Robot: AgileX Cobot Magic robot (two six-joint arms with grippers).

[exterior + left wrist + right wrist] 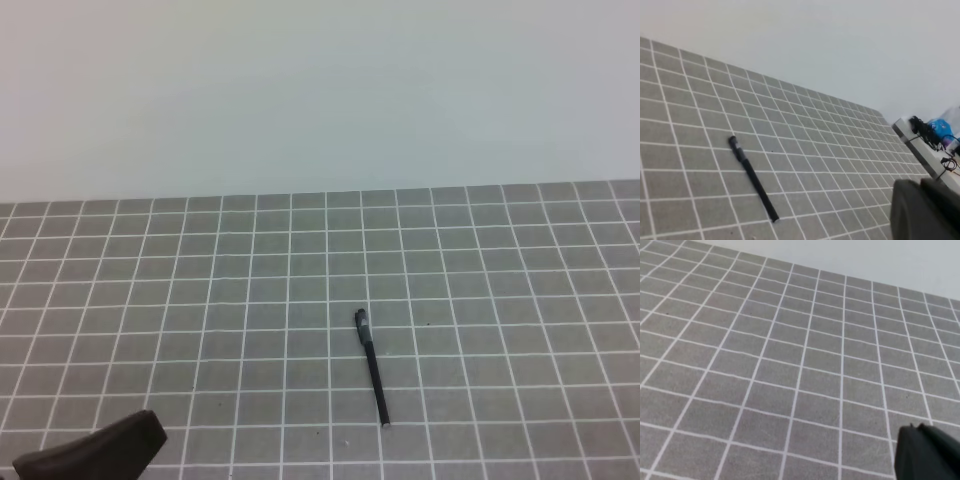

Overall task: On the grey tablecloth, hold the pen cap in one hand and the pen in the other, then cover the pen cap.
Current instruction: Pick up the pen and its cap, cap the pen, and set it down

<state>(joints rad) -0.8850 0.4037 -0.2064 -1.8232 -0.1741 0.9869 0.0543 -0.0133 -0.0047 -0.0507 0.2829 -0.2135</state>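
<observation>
A grey tablecloth point(200, 300) covers the desk; it is flat and matte, printed with thin white lines that make a regular grid of small squares. Behind it, in the upper half of the high view, there is a plain pale wall point(320, 90).

The pen point(372, 368) lies on the cloth a little right of the centre, in the lower part of the high view. It is a thin, straight black stick, slightly slanted. Its thicker end, which looks like the cap point(360, 319), points away from the camera and sits on the pen. Nothing touches the pen.

The left gripper point(95, 450) is a dark, rounded shape in the lower left corner of the high view, well apart from the pen. The right gripper point(927, 452) shows only as a dark block in the lower right of its wrist view. Both pairs of jaws are pressed together and hold nothing.

At the right edge of the left wrist view, a pale ledge point(925, 150) carries dark cables and something blue.
</observation>
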